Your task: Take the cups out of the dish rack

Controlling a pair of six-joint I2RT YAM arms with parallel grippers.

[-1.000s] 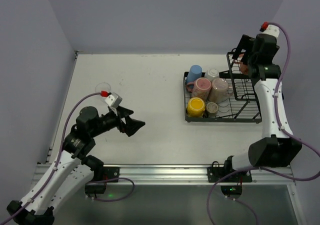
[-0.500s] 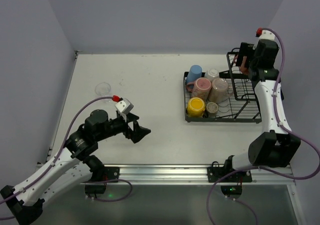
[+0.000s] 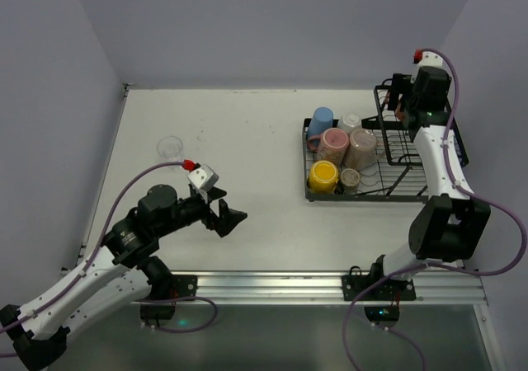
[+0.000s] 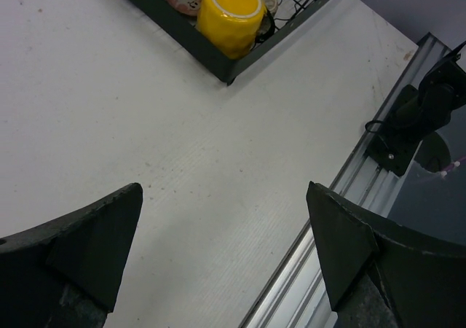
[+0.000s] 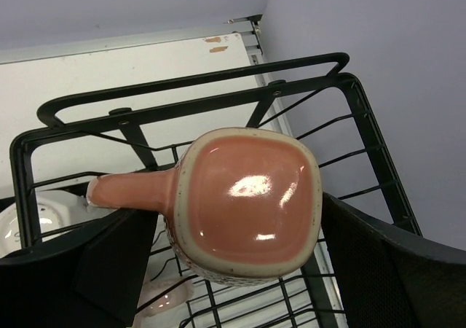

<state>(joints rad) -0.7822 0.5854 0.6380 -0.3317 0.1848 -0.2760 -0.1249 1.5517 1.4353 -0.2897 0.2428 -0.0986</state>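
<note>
The black wire dish rack (image 3: 410,191) stands at the right of the table. Its flat tray holds a blue cup (image 3: 322,121), a pink mug (image 3: 334,144), a pale beige tumbler (image 3: 362,147), a yellow cup (image 3: 322,176), a small glass (image 3: 351,177) and a white cup (image 3: 351,122). My right gripper (image 3: 398,107) is over the taller basket section (image 5: 364,116), shut on an upside-down salmon mug (image 5: 246,200) with its handle to the left. A clear glass (image 3: 170,147) stands on the table at the left. My left gripper (image 3: 231,219) is open and empty above bare table; the left wrist view shows the yellow cup (image 4: 229,14).
The metal rail (image 3: 272,284) runs along the table's near edge. Purple walls close the back and both sides. The right arm's mount (image 4: 408,120) shows beyond the rail in the left wrist view. The white cup also shows through the wires in the right wrist view (image 5: 44,222).
My left gripper has moved right and nearer, away from the clear glass. My right wrist has moved lower over the basket section, still holding the salmon mug.
</note>
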